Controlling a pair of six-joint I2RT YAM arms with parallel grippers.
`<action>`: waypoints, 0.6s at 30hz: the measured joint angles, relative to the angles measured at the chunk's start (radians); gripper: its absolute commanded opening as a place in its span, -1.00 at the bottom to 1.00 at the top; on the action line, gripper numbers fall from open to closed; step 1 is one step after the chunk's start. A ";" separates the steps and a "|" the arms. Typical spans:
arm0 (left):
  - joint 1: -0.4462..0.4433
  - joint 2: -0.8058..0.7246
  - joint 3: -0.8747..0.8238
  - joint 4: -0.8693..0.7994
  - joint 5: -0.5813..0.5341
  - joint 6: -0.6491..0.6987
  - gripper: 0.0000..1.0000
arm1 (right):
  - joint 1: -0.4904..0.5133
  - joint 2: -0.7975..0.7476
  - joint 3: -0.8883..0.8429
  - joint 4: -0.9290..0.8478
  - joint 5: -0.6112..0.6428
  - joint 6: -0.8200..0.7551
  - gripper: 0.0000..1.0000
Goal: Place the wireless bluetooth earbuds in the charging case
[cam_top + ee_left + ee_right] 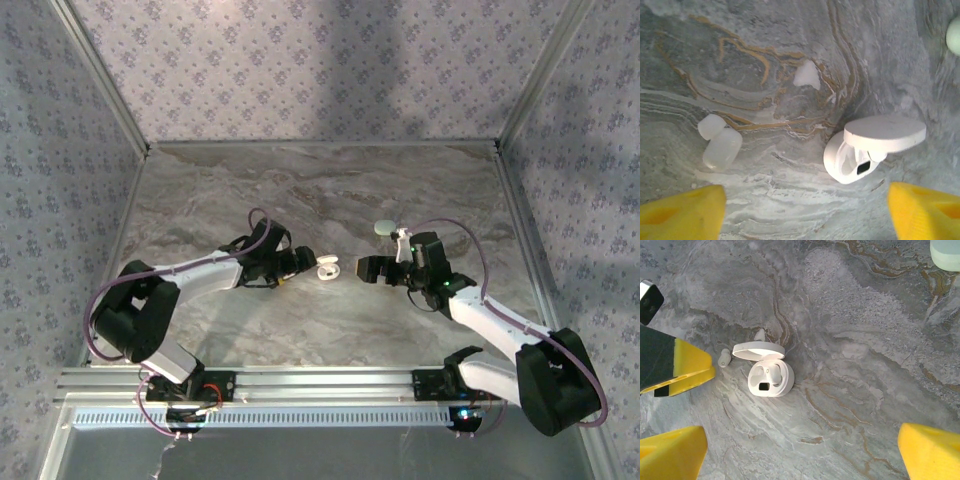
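The left tool (303, 263) and right tool (366, 268) face each other, each with its yellow fingers spread wide and nothing between them. Between the tools the white charging case (770, 376) sits on the marbled surface (330, 190), lid raised; one well holds an earbud, the other seems empty. One earbud lies loose beside it. Farther back rests a pale green pebble (384, 228).
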 measured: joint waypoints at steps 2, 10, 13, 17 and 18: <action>-0.010 -0.003 0.005 -0.018 -0.022 0.005 0.06 | 0.000 0.000 0.000 0.000 0.000 0.000 1.00; -0.089 -0.005 0.124 -0.216 -0.206 0.062 -1.00 | 0.001 0.000 0.003 -0.002 0.002 -0.003 1.00; -0.094 0.003 0.143 -0.246 -0.241 0.075 -1.00 | 0.002 0.000 0.005 -0.003 0.005 -0.007 1.00; -0.094 0.051 0.156 -0.277 -0.270 0.088 -1.00 | 0.002 0.000 0.005 -0.003 0.008 -0.008 1.00; -0.094 0.065 0.161 -0.284 -0.273 0.092 -1.00 | 0.003 0.000 0.005 -0.003 0.008 -0.008 1.00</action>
